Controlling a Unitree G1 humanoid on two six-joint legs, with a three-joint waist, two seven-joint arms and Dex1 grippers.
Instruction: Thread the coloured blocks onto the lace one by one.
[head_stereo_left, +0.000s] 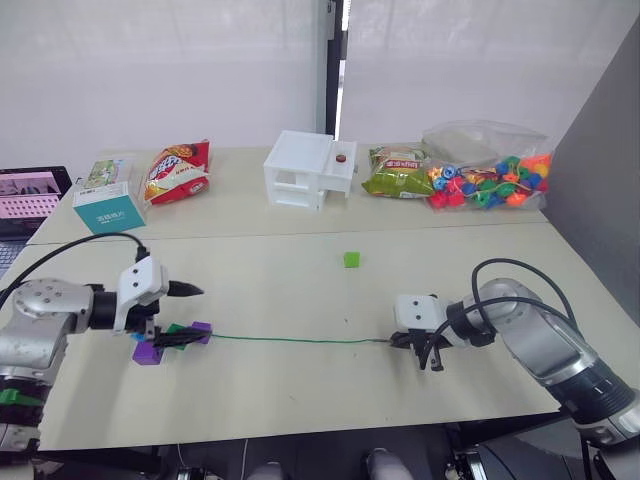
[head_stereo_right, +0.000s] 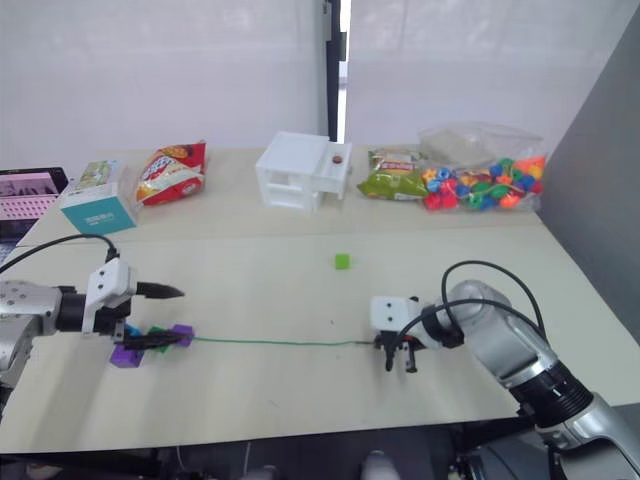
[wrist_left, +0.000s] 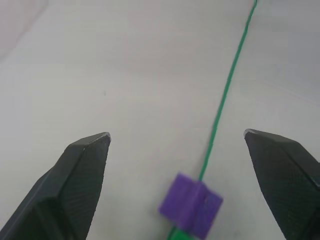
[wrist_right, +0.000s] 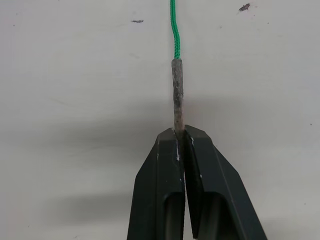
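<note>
The green lace (head_stereo_left: 290, 339) lies straight across the table between my two grippers. My right gripper (wrist_right: 180, 131) is shut on its stiff dark tip (wrist_right: 177, 90), low over the table at the lace's right end (head_stereo_left: 400, 342). At the lace's left end sits a cluster of blocks: a purple one (head_stereo_left: 201, 331) with the lace running into it, a dark green one (head_stereo_left: 176, 328), a second purple one (head_stereo_left: 148, 352) and a blue one (head_stereo_left: 138, 337). My left gripper (head_stereo_left: 185, 315) is open, its fingers straddling the purple block (wrist_left: 191, 206). A light green block (head_stereo_left: 351, 259) sits alone mid-table.
Along the back stand a white toy house (head_stereo_left: 305, 170), a clear bag of coloured beads (head_stereo_left: 490, 180), a green snack bag (head_stereo_left: 398, 172), a red snack bag (head_stereo_left: 178, 172) and a teal box (head_stereo_left: 108, 208). A laptop (head_stereo_left: 30, 195) sits at the far left.
</note>
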